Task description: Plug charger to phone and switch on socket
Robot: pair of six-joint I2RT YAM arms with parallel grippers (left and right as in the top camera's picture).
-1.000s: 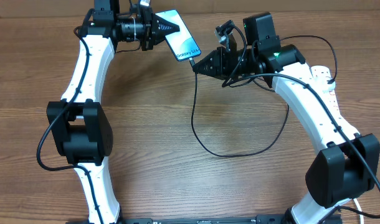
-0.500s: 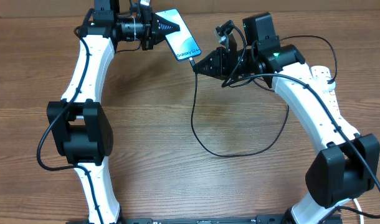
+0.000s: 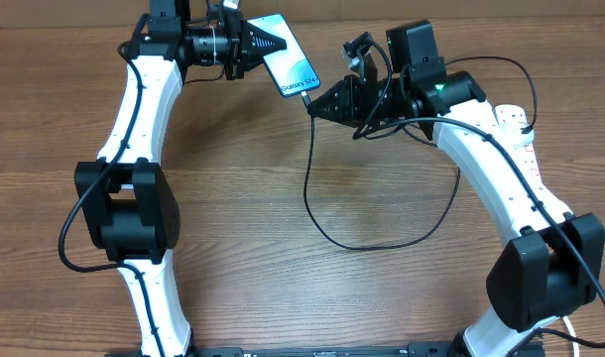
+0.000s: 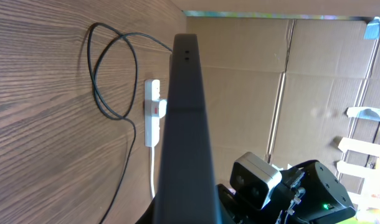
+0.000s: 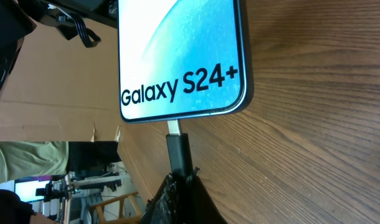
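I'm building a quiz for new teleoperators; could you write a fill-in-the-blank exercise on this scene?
1. The left gripper holds the ___.
2. The right gripper pinches the connector of the ___ charger.
3. The screen text reads "Galaxy ___".
4. The socket is ___ with red marks.
Missing: phone; black; S24+; white.

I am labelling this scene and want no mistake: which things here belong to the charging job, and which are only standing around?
For the job: phone, held by the left gripper; charger, held by the right gripper; socket.
Only around: cardboard boxes behind the table.
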